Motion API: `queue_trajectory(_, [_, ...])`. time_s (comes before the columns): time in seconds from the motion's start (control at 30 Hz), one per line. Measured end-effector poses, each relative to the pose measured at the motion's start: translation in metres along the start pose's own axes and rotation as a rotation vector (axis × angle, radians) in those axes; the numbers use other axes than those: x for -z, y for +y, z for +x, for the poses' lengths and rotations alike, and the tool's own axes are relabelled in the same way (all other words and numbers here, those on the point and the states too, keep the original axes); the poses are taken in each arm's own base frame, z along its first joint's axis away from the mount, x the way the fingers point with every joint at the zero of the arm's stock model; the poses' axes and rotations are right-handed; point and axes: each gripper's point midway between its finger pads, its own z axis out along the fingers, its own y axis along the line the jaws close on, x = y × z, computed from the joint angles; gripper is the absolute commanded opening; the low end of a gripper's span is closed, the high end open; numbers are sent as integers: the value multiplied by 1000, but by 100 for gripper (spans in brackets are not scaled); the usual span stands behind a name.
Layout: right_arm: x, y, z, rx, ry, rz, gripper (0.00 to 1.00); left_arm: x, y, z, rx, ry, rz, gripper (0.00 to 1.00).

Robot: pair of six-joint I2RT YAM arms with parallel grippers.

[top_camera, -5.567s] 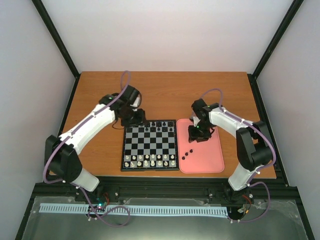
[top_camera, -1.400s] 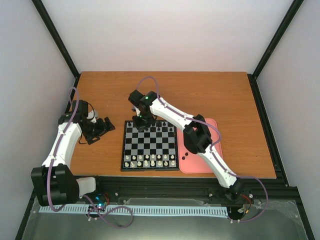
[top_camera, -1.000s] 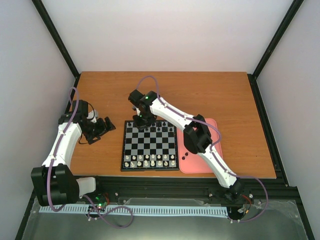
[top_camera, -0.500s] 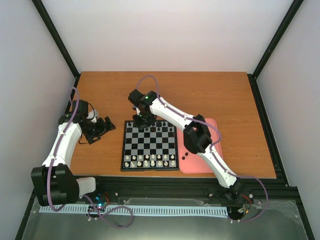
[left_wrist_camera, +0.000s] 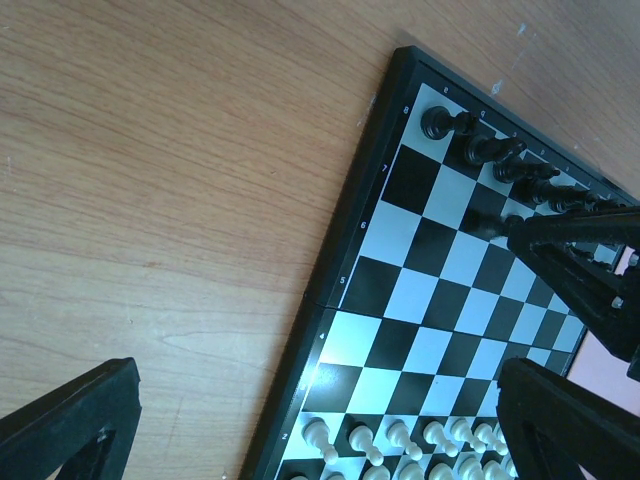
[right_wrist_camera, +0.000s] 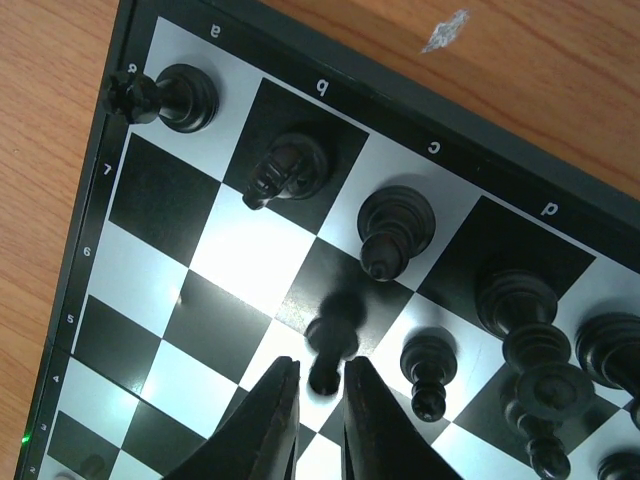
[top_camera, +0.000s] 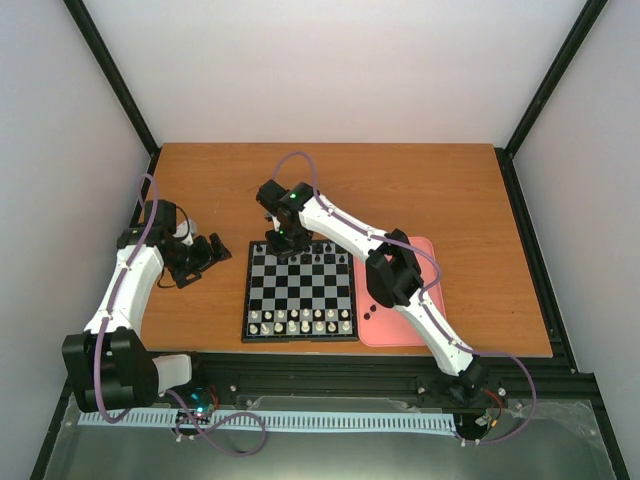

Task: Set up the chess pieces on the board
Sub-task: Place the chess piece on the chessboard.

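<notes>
The board lies mid-table with white pieces along its near rows and black chess pieces along the far rows. My right gripper hangs over the far-left corner. In the right wrist view its jaws stand a sliver open on either side of the head of a black pawn, which stands on the second row in front of the bishop. A rook, a knight and another pawn stand nearby. My left gripper rests wide open and empty left of the board.
A pink tray lies right of the board, partly under the right arm, which stretches diagonally across the board's far-right corner. The left wrist view shows white pawns on the near rows and bare wood beside the board.
Since several seconds ago the right arm swung from the tray to the board's far-left corner and the left arm drew back left. In the last second the right jaws parted slightly.
</notes>
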Motion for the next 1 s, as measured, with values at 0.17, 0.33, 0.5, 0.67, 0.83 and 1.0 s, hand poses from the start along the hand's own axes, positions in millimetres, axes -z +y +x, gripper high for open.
queue_trajectory(0.17, [0,0,0,0,0,0,16,0,0,0,0,-1,0,100])
queue_trajectory(0.33, [-1,0,0,-1,0,0,21,0,0,0,-1,-2,1,99])
queue_trajectory(0.5, [-1,1,0,5,-1,-2,34,0,0,0,0,0,1,100])
queue_trajectory(0.67, [3,10,1,23,-11,-9,36,-1,0,0,0,0,1,100])
queue_trajectory(0.83, [35,25,7,51,-53,-27,41,-1,0,0,1,3,3,100])
queue_trajectory(1.0, [98,26,13,52,-157,-34,48,-1,-4,2,-2,13,22,100])
